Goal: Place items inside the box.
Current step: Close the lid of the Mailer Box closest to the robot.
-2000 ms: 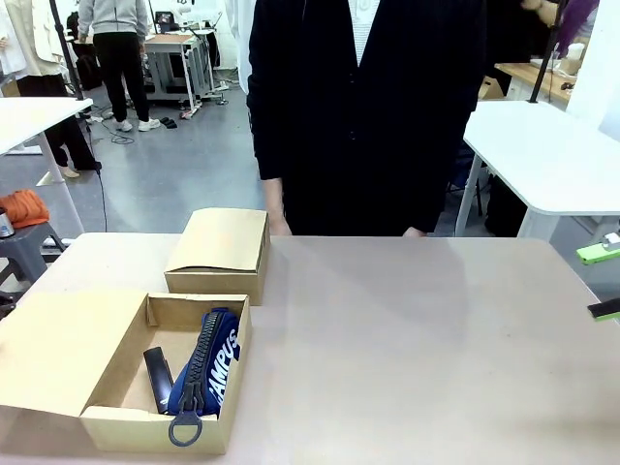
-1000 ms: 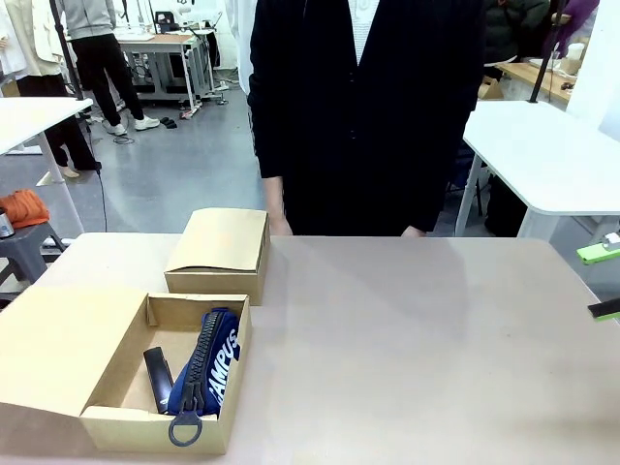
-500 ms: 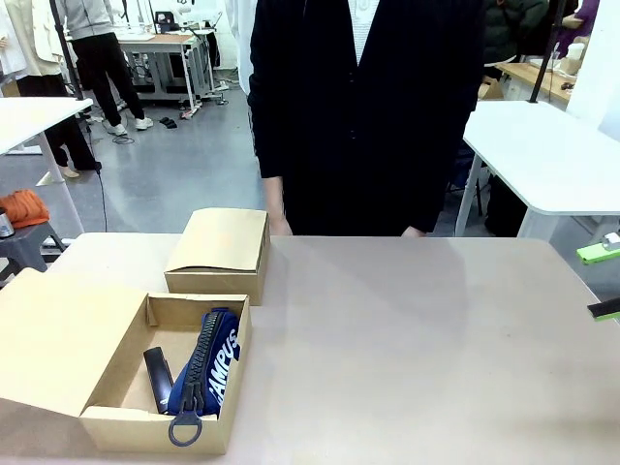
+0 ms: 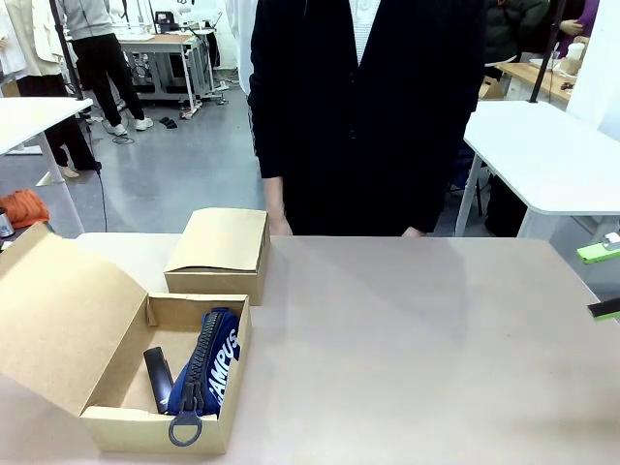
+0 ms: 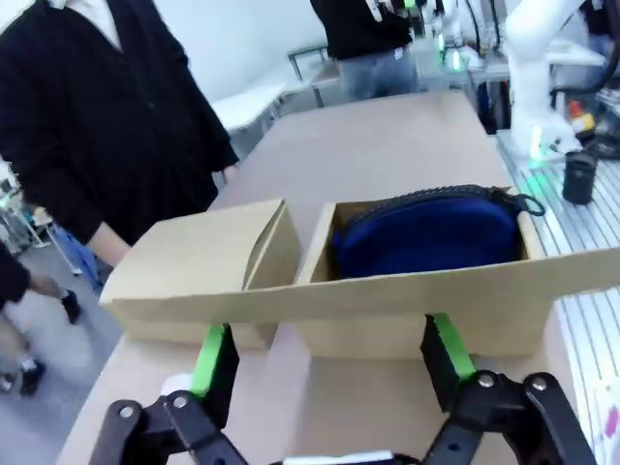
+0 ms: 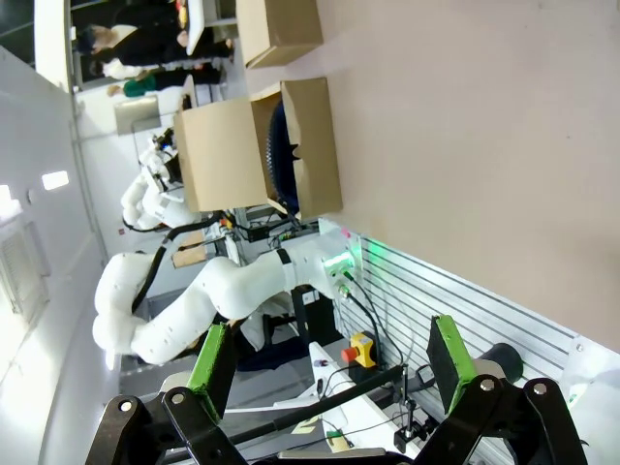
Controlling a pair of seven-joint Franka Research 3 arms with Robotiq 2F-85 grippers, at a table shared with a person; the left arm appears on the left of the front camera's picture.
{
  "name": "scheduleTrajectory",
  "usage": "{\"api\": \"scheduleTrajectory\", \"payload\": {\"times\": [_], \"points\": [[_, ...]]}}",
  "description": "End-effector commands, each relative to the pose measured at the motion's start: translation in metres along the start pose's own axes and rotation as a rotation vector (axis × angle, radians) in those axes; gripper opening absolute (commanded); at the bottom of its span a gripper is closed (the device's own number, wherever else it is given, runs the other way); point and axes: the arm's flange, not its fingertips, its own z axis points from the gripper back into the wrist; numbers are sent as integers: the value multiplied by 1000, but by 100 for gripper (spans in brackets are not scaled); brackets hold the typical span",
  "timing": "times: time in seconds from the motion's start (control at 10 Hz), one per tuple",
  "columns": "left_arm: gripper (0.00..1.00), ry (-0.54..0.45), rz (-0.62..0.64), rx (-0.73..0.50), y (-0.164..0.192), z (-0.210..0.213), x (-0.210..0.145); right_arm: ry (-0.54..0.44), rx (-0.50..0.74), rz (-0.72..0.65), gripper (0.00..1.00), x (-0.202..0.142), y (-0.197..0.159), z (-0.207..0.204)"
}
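The open cardboard box (image 4: 155, 426) sits at the table's near left, its lid (image 4: 58, 310) raised at a slant. Inside lie the navy pouch (image 4: 218, 354) with white lettering and the black stapler (image 4: 158, 376). The yellow knife and the white marker are out of view. In the left wrist view my left gripper (image 5: 327, 354) is open just behind the lid's edge (image 5: 387, 291), with the pouch (image 5: 431, 232) beyond it. My right gripper (image 6: 327, 354) is open and holds nothing, and looks across at the box (image 6: 310, 145). Its tips peek in at the table's right edge (image 4: 603, 281).
A closed cardboard box (image 4: 221, 247) stands just behind the open one. A person in dark clothes (image 4: 363, 107) stands at the far edge with hands low. The table's bare middle and right (image 4: 417, 349) hold nothing. My left arm (image 6: 194, 300) shows beside the box.
The open box's lid has swung up from lying flat on the table to a raised slant. The pouch, the stapler and the closed box have not moved.
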Motion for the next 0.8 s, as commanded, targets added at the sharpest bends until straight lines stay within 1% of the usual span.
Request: {"api": "scheduleTrajectory", "payload": {"times": [0.0, 0.2, 0.3, 0.5, 0.7], "points": [[96, 13, -40, -4, -71, -74, 63, -1, 25, 23, 100, 0, 1, 0], [96, 50, -70, -103, -92, -111, 73, -1, 25, 23, 100, 0, 1, 0], [96, 62, -85, -133, -101, -125, 78, -1, 25, 23, 100, 0, 1, 0], [96, 70, -84, -194, -113, -144, 86, -1, 25, 23, 100, 0, 1, 0], [96, 79, -67, -246, -127, -160, 85, -1, 25, 23, 100, 0, 1, 0]]}}
